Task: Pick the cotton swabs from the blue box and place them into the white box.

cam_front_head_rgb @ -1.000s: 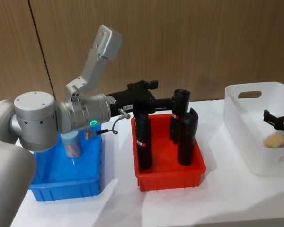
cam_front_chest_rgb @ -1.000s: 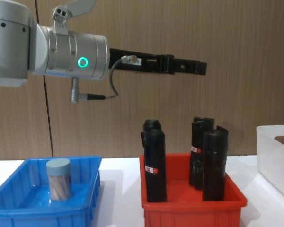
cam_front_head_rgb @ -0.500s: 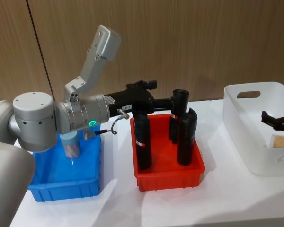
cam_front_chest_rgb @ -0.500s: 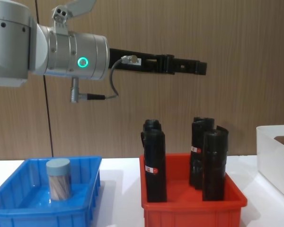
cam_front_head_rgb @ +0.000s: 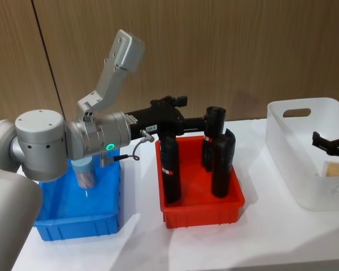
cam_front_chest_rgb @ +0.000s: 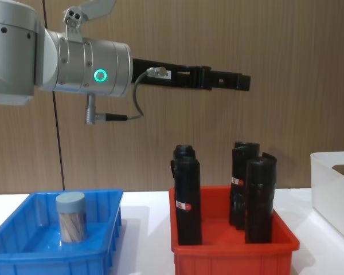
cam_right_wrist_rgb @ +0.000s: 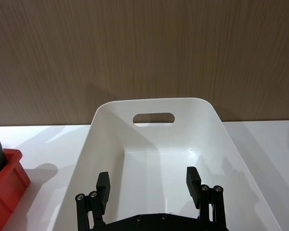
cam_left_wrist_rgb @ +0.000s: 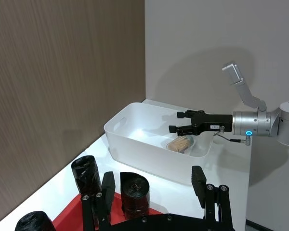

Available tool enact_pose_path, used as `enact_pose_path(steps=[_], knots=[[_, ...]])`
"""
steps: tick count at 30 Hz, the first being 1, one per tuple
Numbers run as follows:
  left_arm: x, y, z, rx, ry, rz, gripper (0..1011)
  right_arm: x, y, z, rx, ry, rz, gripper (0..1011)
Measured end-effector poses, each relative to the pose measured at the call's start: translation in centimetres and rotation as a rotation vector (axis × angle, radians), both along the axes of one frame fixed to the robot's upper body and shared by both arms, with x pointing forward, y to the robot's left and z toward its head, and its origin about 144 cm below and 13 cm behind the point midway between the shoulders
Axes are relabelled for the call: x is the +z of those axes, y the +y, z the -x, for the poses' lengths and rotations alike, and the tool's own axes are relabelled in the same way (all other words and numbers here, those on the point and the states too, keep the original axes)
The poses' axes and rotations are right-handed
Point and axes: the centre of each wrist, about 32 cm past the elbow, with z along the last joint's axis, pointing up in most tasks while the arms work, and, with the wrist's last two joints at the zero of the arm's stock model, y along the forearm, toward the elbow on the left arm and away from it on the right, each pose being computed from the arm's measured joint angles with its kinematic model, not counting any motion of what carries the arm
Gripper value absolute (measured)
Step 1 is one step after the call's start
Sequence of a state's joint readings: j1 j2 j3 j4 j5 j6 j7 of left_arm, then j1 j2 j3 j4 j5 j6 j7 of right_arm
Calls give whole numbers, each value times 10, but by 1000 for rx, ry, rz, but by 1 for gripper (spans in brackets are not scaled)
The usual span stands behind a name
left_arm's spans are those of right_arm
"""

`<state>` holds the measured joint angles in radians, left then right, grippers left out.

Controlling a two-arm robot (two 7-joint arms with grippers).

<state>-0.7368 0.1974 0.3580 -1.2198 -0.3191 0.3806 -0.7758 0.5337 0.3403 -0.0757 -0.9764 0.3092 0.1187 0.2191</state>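
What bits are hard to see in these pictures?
- Head view: the left arm hides part of the cotton swab tub in the blue box.
- Head view: the right edge cuts off the white box, the right gripper over it and the second tub, hazy behind the box's wall.
- Chest view: the white box's near wall and the right edge hide its inside.

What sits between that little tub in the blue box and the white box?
The red bin, holding tall black rolls, stands between the blue box and the white box; the cotton swabs tub would likely need carrying over it. The left gripper hangs above that bin, fingers open.
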Motion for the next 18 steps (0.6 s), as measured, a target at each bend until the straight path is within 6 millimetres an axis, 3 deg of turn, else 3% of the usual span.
enact_pose_path(steps=[18], knots=[[-6, 0, 5, 29, -14, -8, 1004, -1, 5, 5, 10, -12, 7, 1001]])
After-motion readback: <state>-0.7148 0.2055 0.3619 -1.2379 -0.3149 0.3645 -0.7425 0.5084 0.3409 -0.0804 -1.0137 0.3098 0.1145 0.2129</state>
